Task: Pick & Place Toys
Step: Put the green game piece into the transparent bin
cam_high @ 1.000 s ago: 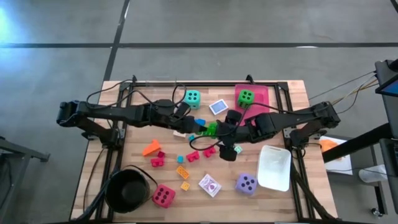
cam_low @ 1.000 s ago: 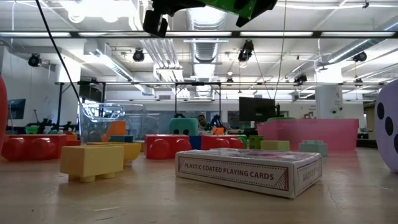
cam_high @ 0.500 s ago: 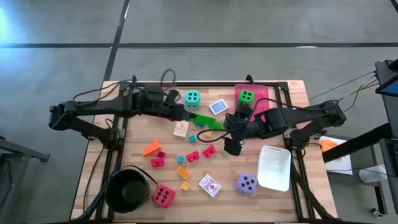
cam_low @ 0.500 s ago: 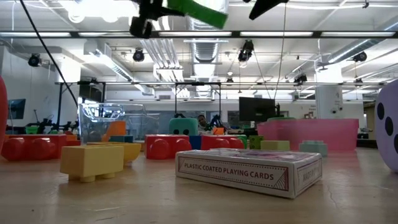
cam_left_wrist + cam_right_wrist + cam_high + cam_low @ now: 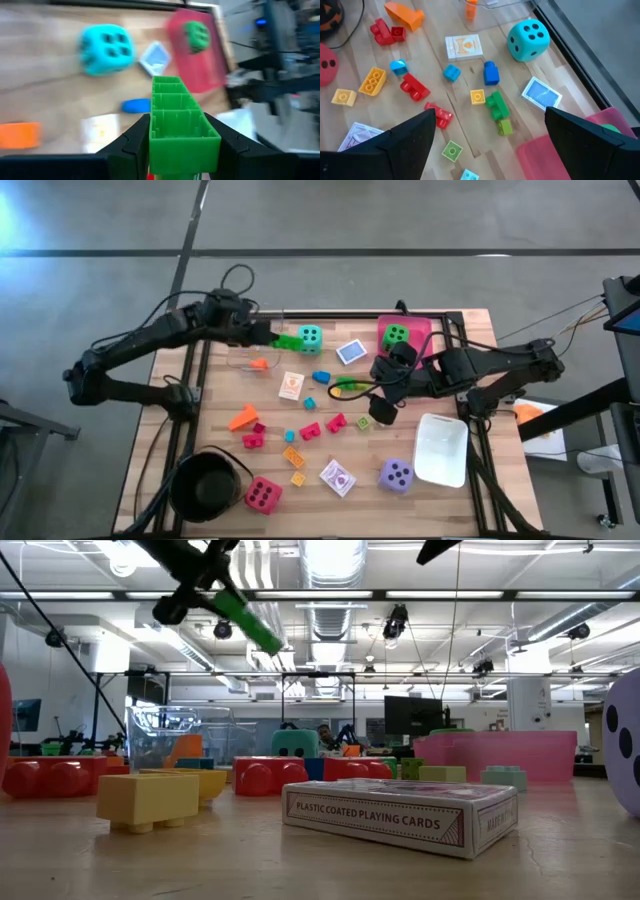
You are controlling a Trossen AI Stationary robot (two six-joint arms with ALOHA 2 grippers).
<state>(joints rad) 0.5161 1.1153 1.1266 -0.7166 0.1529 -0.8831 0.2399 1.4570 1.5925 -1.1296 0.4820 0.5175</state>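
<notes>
My left gripper (image 5: 272, 336) is shut on a long green block (image 5: 180, 120), above the far left of the table and next to the teal die (image 5: 310, 336). The block also shows in the low view (image 5: 250, 625). My right gripper (image 5: 385, 388) hangs open and empty above the middle of the table. A green double block (image 5: 495, 106) lies below it. The green die (image 5: 397, 335) sits on the pink tray (image 5: 420, 330). The purple die (image 5: 397, 474) and the pink-red die (image 5: 263, 495) rest near the front edge. Small blocks and picture cards (image 5: 291, 385) lie scattered. My left gripper pinches the green block's two long sides (image 5: 155, 131) between its two fingers, at the end nearest the wrist. The block runs along the fingers and sticks out past them. It is lifted clear of the table and tilted, its free end (image 5: 268, 642) lower.
A clear tray (image 5: 245, 358) holding an orange block (image 5: 258, 364) stands under my left arm. A round black pot (image 5: 208, 485) is at the front left, a white tray (image 5: 442, 448) at the front right. A card deck (image 5: 400, 815) lies near the front edge.
My left gripper has carried the green block from the table's middle toward the far left, next to the teal die, and the block has tipped. My right gripper has drawn back a little toward the right edge.
</notes>
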